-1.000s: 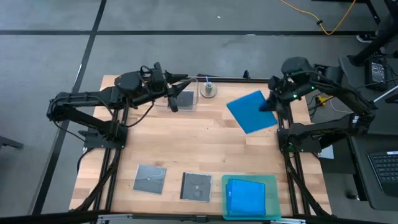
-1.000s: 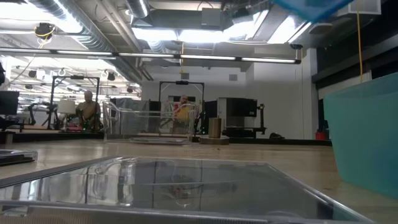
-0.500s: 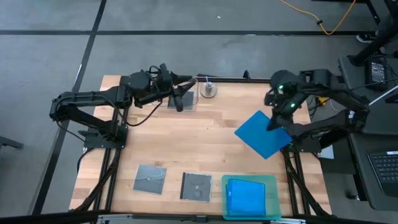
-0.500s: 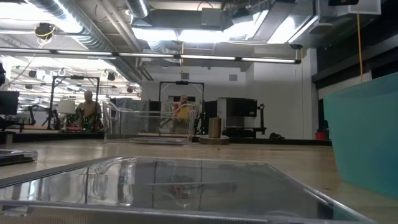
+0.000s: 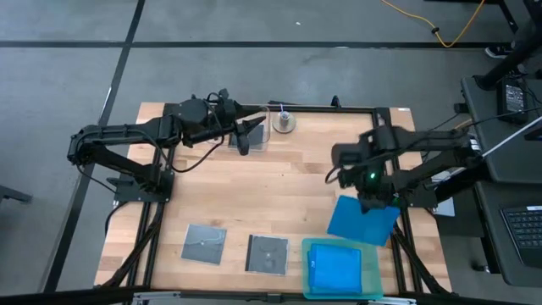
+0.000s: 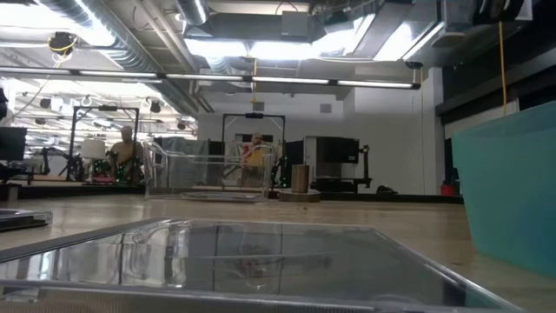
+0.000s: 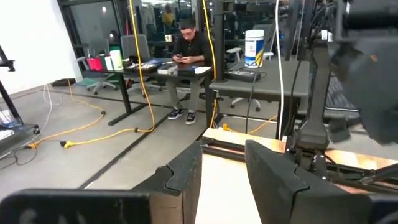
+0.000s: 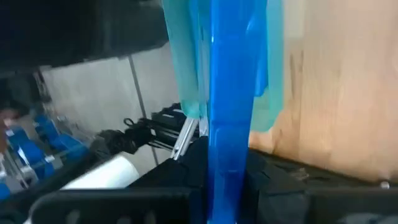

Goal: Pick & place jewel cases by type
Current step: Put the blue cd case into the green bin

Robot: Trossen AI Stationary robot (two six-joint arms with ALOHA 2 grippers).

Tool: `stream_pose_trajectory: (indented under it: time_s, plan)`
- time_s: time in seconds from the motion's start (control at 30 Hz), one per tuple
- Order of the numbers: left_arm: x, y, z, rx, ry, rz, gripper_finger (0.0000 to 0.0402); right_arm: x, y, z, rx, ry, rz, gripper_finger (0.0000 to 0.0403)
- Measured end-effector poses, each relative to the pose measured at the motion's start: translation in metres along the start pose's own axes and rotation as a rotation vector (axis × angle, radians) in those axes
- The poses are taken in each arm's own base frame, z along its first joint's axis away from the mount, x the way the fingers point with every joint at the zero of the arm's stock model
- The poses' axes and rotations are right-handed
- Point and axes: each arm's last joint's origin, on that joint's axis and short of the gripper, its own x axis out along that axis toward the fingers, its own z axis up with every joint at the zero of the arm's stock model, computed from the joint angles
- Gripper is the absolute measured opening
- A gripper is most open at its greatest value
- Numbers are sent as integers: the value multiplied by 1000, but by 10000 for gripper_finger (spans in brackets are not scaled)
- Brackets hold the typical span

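Glossy flat blue case [image 5: 362,218] clamped in right end effector [image 5: 370,201], tilted toward five o'clock over pale wooden worktop [image 5: 279,195], left end effector [image 5: 246,134] part-open, empty, above clear tub [image 5: 258,135] at twelve o'clock.

Both arms are matte black, built of slim jointed links with dark cables running along them. A small green light glows on the right arm's wrist housing, just behind its jaws.

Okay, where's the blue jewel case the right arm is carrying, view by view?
High view: blue jewel case, right of centre, in the right gripper, just above the teal tray.
Low view: not in it; only the tray's wall at right.
Left wrist view: not in it.
Right wrist view: edge-on, centre.
Shared landmark: the teal tray.
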Motion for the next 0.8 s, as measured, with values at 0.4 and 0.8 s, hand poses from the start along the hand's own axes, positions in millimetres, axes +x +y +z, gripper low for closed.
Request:
stream_pose_trajectory:
  time_s: [0.4, 0.8]
  plan:
    - [0, -2, 0, 27, -1, -54, 116, 74, -9, 45, -96, 11, 83, 42]
    - [0, -3, -1, 46, 4, -113, 116, 140, -17, 41, -31, 20, 181, 43]
